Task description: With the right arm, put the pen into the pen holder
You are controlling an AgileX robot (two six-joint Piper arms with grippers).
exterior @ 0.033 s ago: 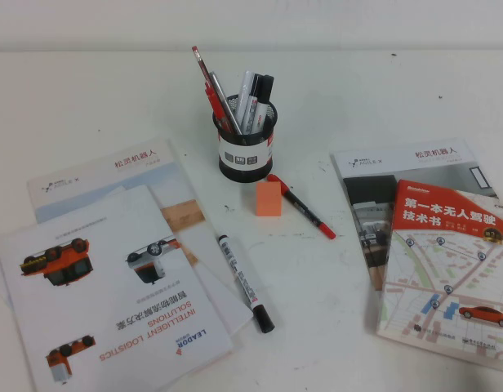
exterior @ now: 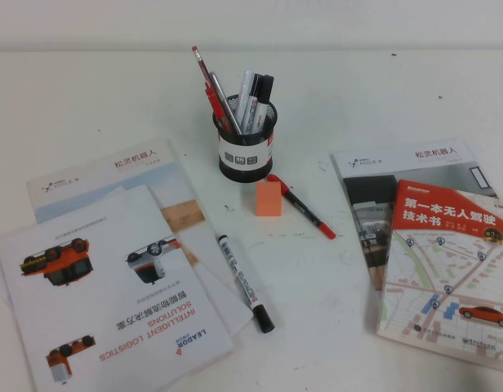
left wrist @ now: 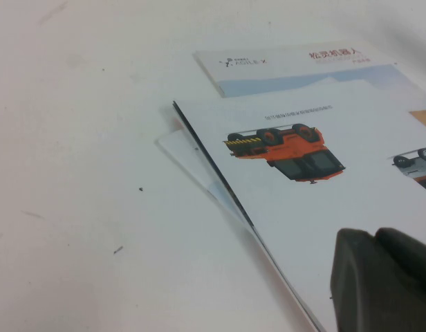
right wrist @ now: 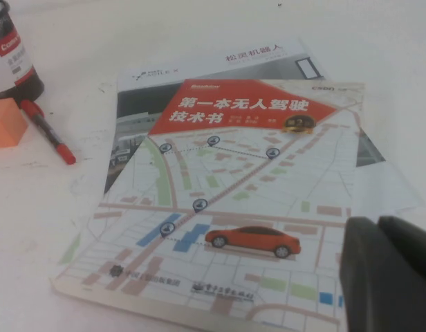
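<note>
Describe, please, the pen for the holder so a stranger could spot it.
Find the pen holder mid-table. Nearer the camera, beside the left brochures, lies the pen: thick, white-barrelled, black-capped, unlike the slim red pen. The left gripper and right gripper hover over booklets.

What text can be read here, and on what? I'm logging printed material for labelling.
"INTELLIGENT LOGISTICS SOLUTIONS", "LEADOR": upside down on the front brochure.
"松灵机器人": on the left rear booklet and the right rear booklet.
"第一本无人驾驶技术书": on the map-cover book.
Pen print and pen holder label: too small.
Left gripper and right gripper: no text.
</note>
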